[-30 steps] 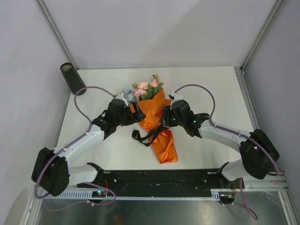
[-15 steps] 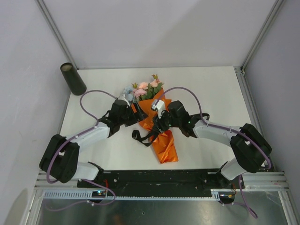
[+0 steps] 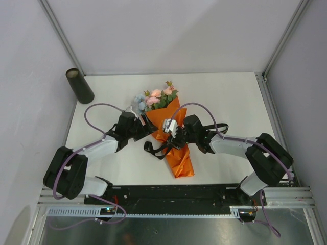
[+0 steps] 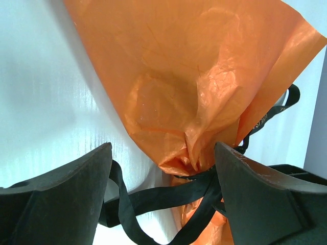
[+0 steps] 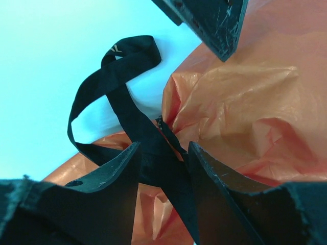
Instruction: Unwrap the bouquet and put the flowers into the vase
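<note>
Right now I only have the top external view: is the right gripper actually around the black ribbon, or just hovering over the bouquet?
Observer: Around it. In the right wrist view the black ribbon passes between the fingers of the right gripper, which stand apart, close to where the paper is cinched.
Operator: And what is the left gripper lined up on?
Observer: The left wrist view shows the left gripper wide open, its fingers on either side of the gathered neck of the orange paper.
</note>
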Tool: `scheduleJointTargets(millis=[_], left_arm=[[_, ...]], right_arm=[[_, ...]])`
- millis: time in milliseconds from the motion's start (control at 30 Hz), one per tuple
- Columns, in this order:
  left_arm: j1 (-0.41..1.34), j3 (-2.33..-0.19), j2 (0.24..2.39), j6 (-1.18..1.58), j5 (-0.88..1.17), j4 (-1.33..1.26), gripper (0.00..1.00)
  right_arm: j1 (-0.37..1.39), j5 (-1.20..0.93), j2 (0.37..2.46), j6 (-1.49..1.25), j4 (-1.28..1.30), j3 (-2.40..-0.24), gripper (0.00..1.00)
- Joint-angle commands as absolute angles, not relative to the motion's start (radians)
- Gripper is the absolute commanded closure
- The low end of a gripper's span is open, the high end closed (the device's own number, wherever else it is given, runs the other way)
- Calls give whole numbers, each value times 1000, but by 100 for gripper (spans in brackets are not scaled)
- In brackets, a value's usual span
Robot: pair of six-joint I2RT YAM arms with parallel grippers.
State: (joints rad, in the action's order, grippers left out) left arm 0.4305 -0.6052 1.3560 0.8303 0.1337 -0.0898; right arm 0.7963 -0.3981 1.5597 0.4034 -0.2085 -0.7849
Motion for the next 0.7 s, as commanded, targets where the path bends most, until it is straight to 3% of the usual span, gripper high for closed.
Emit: scheduleJointTargets(millis=[0,300,467,667], left_arm=[[413,-593,1326,850,166,-143,15],[410,-591,1355,866,196,-186,15],[410,-590,1387,883,213,-215,16],[411,-601,1423,891,226,-235,17]], right_arm=[[796,-365,1590,476,-286,-774,54],[821,-235,1621,519,-369,-763,57],[838,-166,1622,541,-411,-744,79],[864,-158,1561,532,-444,-724,97]])
